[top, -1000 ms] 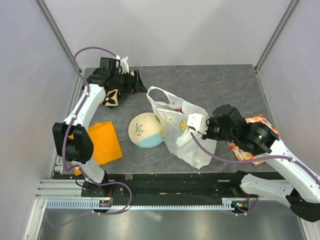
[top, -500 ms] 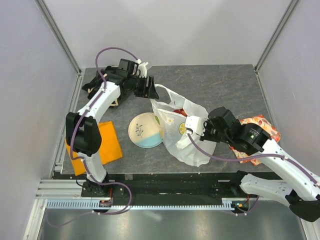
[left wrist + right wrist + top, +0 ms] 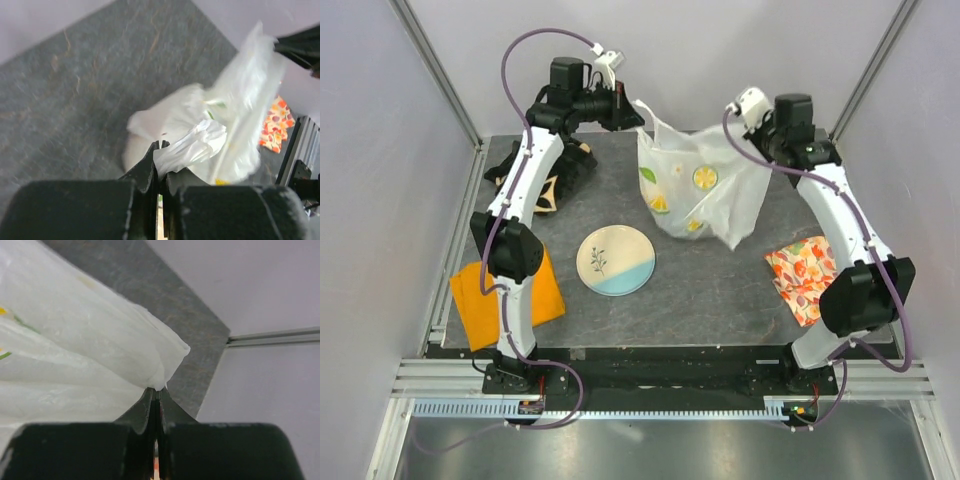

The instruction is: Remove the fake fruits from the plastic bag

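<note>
Grey stone-look table, with pale enclosure walls around it. We find the plastic bag raised over the far part of the table and stretched between the two grippers.

The left gripper has its fingers closed on a bunched wad of white film, which sits pinched right at the fingertips. The right gripper has its fingers closed on a folded edge of the bag, with the film fanning away from the tips. The body of the bag sags below and between both pairs of fingers. We cannot tell whether its lowest fold touches the table.

We see no fake fruits outside the bag, and none on the plate that lies nearer the arm bases than the left fingers. We judge they lie in the sagging bottom. Holding the two upper corners high and apart keeps the load hanging low and the mouth spread. The contents would be freed by tipping the bag or reaching in.

We can read no brand or writing. Lemon-slice and leaf shapes show on the bag wall, and they are print, not contents. The plate bears a sprig drawing. A black bag below the left fingers carries a beige flower mark. A fruit-patterned cloth and an orange cloth lie well apart from both grippers.
</note>
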### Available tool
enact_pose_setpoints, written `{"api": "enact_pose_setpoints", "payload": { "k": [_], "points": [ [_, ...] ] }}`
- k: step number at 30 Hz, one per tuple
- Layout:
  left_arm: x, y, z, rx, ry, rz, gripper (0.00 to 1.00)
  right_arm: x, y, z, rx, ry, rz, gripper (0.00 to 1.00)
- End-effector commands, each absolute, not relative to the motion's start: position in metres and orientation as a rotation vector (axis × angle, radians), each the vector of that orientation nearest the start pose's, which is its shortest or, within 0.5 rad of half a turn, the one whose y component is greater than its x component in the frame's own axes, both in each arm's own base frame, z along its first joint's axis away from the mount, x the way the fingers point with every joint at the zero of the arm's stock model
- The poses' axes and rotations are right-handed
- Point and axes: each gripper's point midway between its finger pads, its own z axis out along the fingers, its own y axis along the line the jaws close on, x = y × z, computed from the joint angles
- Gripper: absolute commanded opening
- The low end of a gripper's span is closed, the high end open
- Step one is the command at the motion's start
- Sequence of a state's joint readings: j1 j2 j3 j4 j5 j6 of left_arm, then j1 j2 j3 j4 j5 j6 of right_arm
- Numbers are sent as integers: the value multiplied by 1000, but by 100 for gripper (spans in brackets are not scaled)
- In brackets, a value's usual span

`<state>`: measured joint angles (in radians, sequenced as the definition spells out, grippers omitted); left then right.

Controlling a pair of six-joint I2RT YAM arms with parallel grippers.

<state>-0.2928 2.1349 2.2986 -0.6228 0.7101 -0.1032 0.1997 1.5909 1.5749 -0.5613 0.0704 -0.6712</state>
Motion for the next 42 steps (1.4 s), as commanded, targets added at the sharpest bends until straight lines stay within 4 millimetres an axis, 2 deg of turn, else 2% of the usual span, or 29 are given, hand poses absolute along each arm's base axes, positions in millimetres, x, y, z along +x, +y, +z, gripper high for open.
{"api": "enact_pose_setpoints", "payload": {
  "k": [1, 3, 4, 5, 7, 8, 9, 10, 11, 12, 13, 14, 16, 17, 18, 19, 21, 22, 23, 24, 25, 28, 29, 32, 34, 37, 38, 41, 42],
  "points": [
    [489, -272, 404, 666, 1678, -965, 2, 485, 61, 381, -694, 1712, -311, 0],
    [480, -270, 413, 671, 1665, -961, 2, 479, 63, 389, -679, 1690, -292, 0],
    [478, -270, 408, 669, 1681, -968, 2, 471, 62, 393, -676, 1681, -291, 0],
    [472, -271, 404, 681, 1695, -988, 2, 466, 65, 370, -713, 1717, -262, 0],
    [463, -272, 376, 698, 1768, -1029, 2, 456, 63, 345, -748, 1757, -270, 0],
    [458, -272, 362, 697, 1811, -1050, 2, 443, 59, 315, -776, 1812, -271, 0],
    [455, -271, 334, 679, 1891, -1071, 2, 436, 56, 300, -814, 1831, -286, 0],
    [451, -271, 323, 673, 1925, -1084, 2, 425, 53, 293, -828, 1837, -294, 0],
    [447, -271, 312, 671, 1957, -1104, 2, 414, 50, 258, -867, 1902, -290, 0],
    [441, -271, 286, 655, 2025, -1124, 2, 406, 48, 246, -883, 1923, -292, 0],
    [435, -272, 279, 659, 2045, -1135, 2, 398, 47, 241, -890, 1927, -294, 0],
    [433, -272, 271, 654, 2067, -1134, 2, 389, 41, 224, -895, 1971, -309, 0],
    [424, -275, 252, 652, 2119, -1150, 4, 379, 38, 214, -903, 1999, -310, 3],
    [421, -275, 253, 653, 2121, -1153, 7, 375, 38, 211, -914, 2013, -299, 10],
    [419, -275, 250, 651, 2130, -1154, 13, 369, 38, 206, -930, 2045, -286, 25],
    [418, -276, 250, 652, 2131, -1155, 15, 367, 38, 205, -930, 2062, -279, 34],
    [418, -273, 257, 628, 2130, -1140, 23, 364, 40, 220, -908, 2089, -250, 53],
    [416, -272, 262, 628, 2121, -1135, 26, 363, 40, 228, -896, 2099, -242, 56],
    [415, -272, 265, 627, 2115, -1126, 30, 367, 47, 262, -857, 2046, -207, 58],
    [411, -270, 272, 631, 2101, -1115, 31, 357, 56, 269, -885, 2057, -135, 62],
    [410, -268, 273, 628, 2102, -1103, 30, 357, 62, 304, -874, 1983, -109, 63],
    [404, -266, 274, 619, 2108, -1094, 20, 341, 83, 342, -877, 1894, 24, 73],
    [403, -265, 274, 613, 2111, -1090, 15, 338, 88, 364, -862, 1841, 46, 75],
    [396, -263, 274, 603, 2121, -1095, 2, 334, 112, 384, -882, 1785, 140, 75],
    [390, -263, 274, 596, 2129, -1104, 2, 337, 127, 376, -914, 1791, 175, 73],
    [381, -264, 269, 578, 2147, -1128, 2, 341, 159, 342, -1004, 1817, 230, 62],
    [379, -264, 266, 573, 2155, -1135, 2, 342, 168, 321, -1022, 1853, 221, 56],
    [370, -265, 256, 559, 2182, -1146, 2, 364, 189, 293, -983, 1890, 283, 49],
    [367, -265, 249, 545, 2201, -1148, 2, 380, 199, 285, -965, 1885, 292, 47]
  ]
}}
